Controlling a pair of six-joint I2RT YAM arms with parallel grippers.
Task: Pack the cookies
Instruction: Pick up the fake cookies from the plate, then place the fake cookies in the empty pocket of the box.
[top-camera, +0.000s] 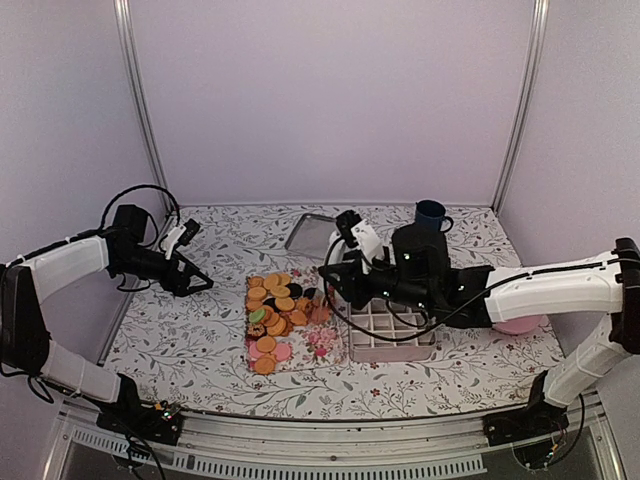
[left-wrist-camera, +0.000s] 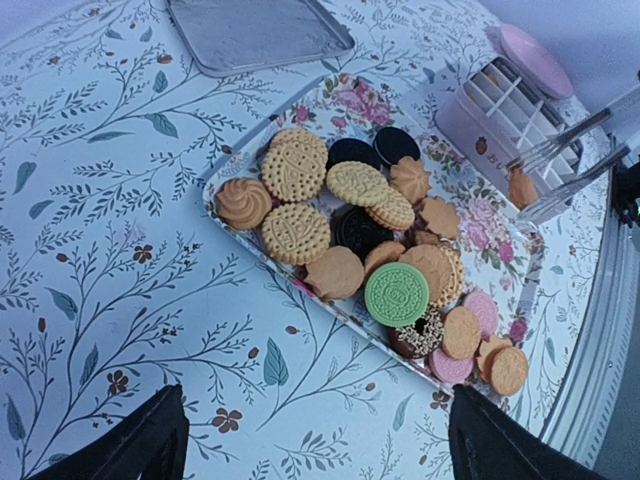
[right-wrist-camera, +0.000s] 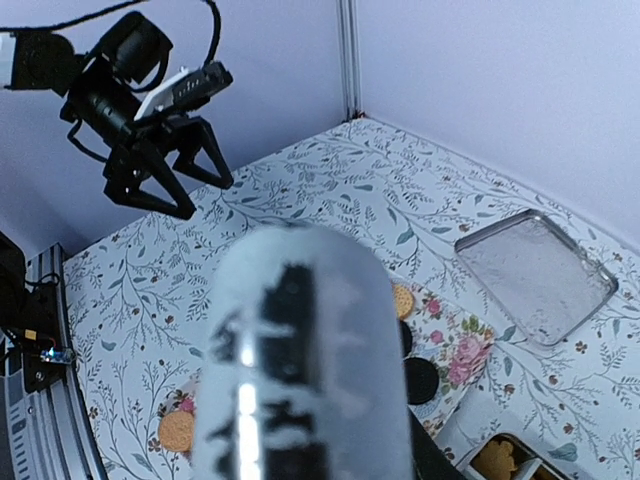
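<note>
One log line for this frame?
left gripper open beside tray | right gripper holds tongs | tongs pinch cookie by box | other cookies on tray
</note>
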